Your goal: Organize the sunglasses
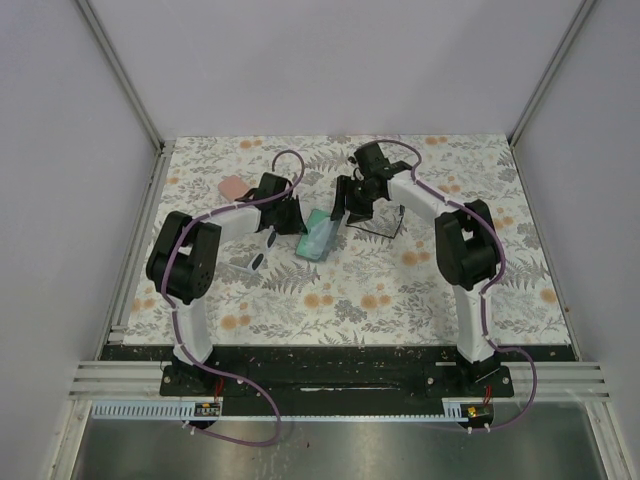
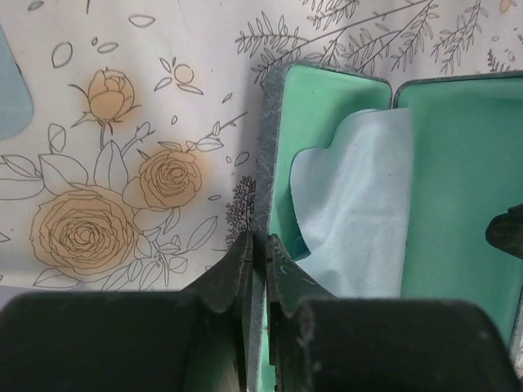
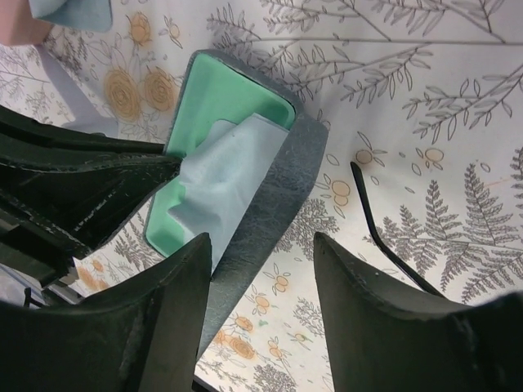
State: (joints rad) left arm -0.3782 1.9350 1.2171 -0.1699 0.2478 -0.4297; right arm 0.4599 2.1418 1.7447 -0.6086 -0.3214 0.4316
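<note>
The grey-blue case (image 1: 320,240) lies open at mid-table with its green lining up and a light blue cloth (image 2: 359,196) in it. My left gripper (image 1: 296,222) is shut on the case's left rim (image 2: 263,147), as the left wrist view shows. My right gripper (image 1: 356,208) is open and empty just above the case's right side (image 3: 278,196), where the cloth (image 3: 233,159) also shows. The black-framed sunglasses (image 1: 382,226) lie right of the case; one temple arm (image 3: 374,229) shows. The whitish sunglasses (image 1: 256,262) lie to the left, under my left arm.
A pink case (image 1: 233,188) lies at the back left, with a second light blue cloth (image 3: 75,11) beside it. My left gripper's body (image 3: 82,180) fills the left of the right wrist view. Grey walls close in the floral table.
</note>
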